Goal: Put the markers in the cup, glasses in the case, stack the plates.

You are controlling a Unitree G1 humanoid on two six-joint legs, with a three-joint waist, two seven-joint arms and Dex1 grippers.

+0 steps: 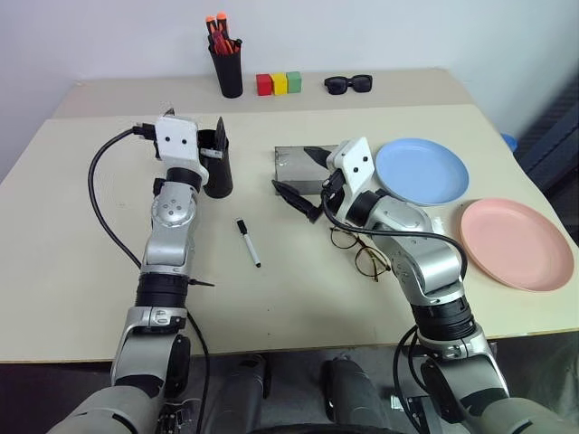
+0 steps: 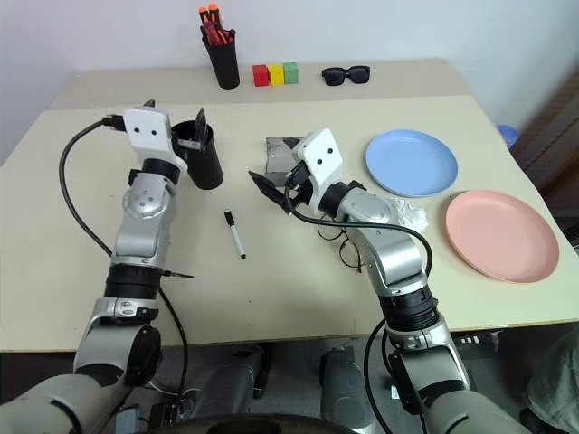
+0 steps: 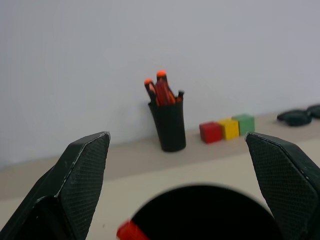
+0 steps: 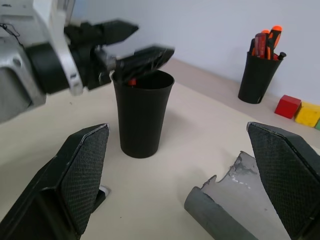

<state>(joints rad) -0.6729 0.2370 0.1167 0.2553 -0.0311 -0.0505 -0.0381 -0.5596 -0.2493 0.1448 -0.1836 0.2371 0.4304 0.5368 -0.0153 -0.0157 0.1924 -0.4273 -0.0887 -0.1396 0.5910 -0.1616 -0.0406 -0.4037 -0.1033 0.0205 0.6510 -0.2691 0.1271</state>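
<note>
One red marker (image 3: pixel 131 232) stood inside the cup (image 2: pixel 201 155) (left gripper (image 4: pixel 131 44) spread open just above its rim); the right gripper (image 2: pixel 270 190), near the cup, gaped empty.

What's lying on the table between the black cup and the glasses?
In the left eye view, the white marker lies on bare table between the cup and the glasses, with the right pincer above that stretch.

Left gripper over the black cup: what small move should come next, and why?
Probably lift the left gripper clear of the cup and swing it toward the white marker. Its fingers stand open above the rim, a red marker tip already sits inside the cup, and the white marker lies loose on the table.
</note>
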